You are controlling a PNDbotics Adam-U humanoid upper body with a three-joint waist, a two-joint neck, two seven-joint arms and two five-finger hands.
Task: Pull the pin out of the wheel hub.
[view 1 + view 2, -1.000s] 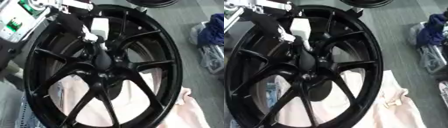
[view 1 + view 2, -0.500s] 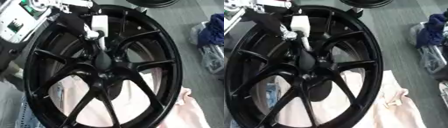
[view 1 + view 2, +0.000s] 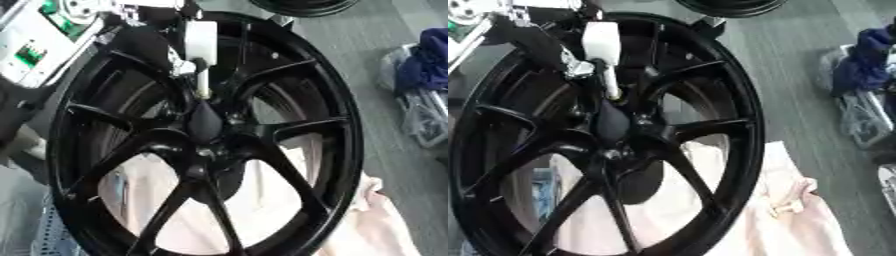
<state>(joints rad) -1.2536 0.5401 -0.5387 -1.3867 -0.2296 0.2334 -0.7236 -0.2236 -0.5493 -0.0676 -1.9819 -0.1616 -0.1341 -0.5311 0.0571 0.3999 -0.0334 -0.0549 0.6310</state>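
Your pin, white with a blocky white top, stands just above the centre of the black wheel. Your left hand comes in from the upper left; its dark fingers appear clenched around the pin's top. A pale cloth lies below the wheel.

The wheel hub is running off the bottom edge in both views, so its lower rim is not showing. The pin is standing out against the dark hand beside it; those fingers are gripping it. The hub's spokes are hiding much of the pale cloth lying beneath
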